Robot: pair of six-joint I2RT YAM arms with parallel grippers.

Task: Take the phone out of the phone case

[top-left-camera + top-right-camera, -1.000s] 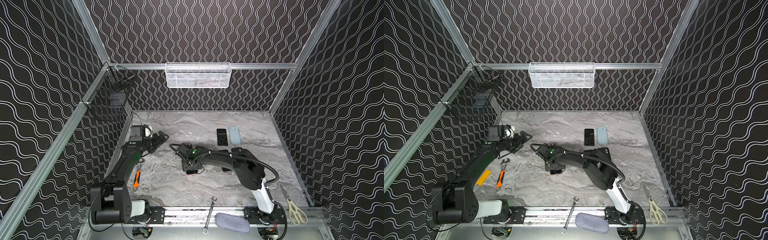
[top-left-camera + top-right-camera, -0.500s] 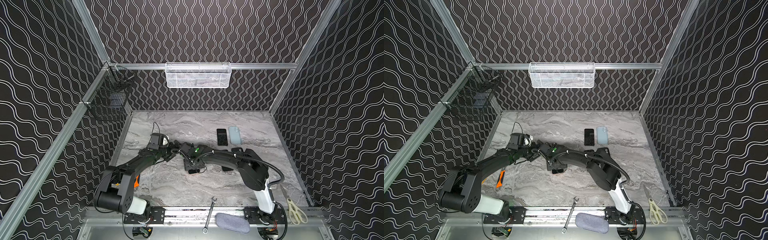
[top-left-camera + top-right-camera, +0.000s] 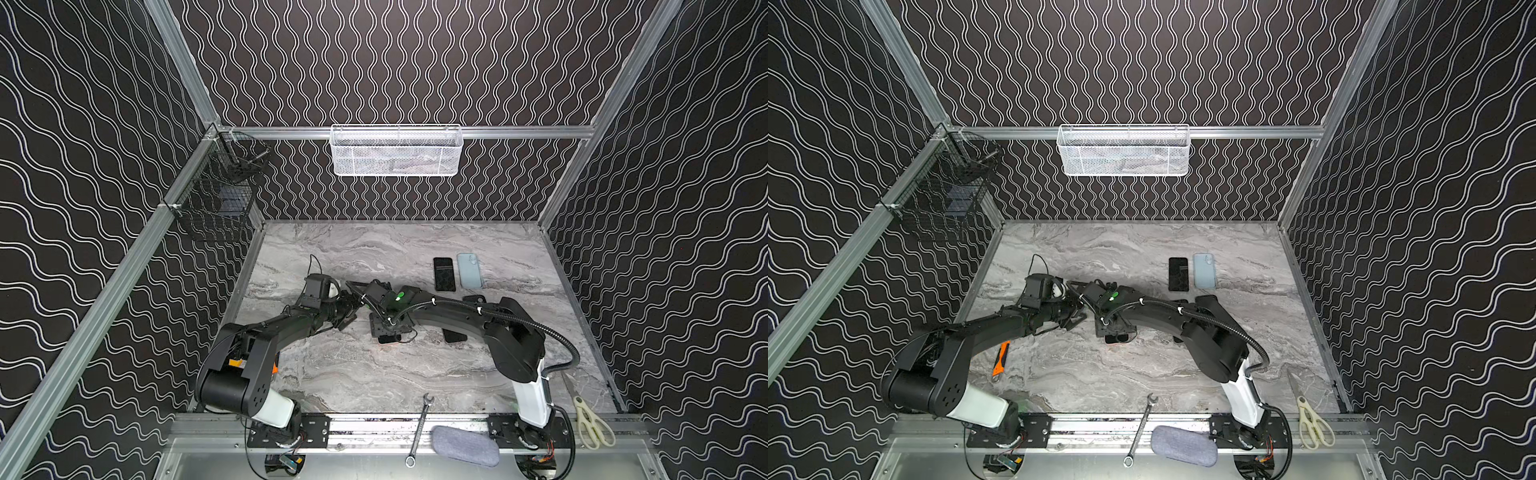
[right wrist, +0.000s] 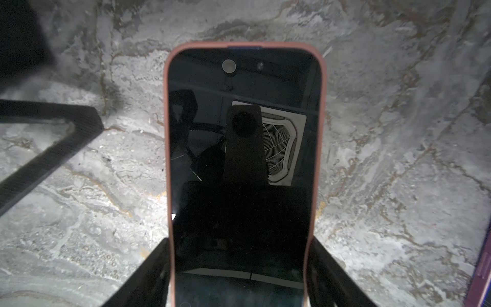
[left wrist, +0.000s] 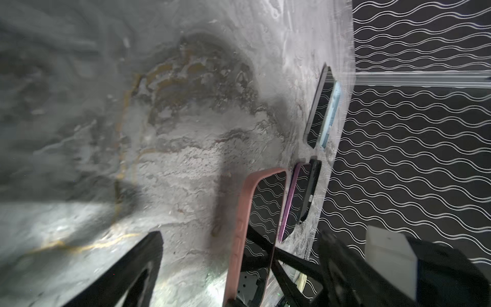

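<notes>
The right hand (image 4: 240, 239) pinched the pink phone case (image 4: 166, 133) by its long edges, with the phone (image 4: 241, 159) seated inside, screen up, near the middle of the marble table (image 3: 332, 374). The left hand (image 5: 240, 236) stood spread wide just beside it.

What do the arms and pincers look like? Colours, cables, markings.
Left arm and right arm: matte black links, white segment above each base. Right arm has a ribbed black hose, white cable ties, green wrist light. Left pincer: black ribbed fingers.
</notes>
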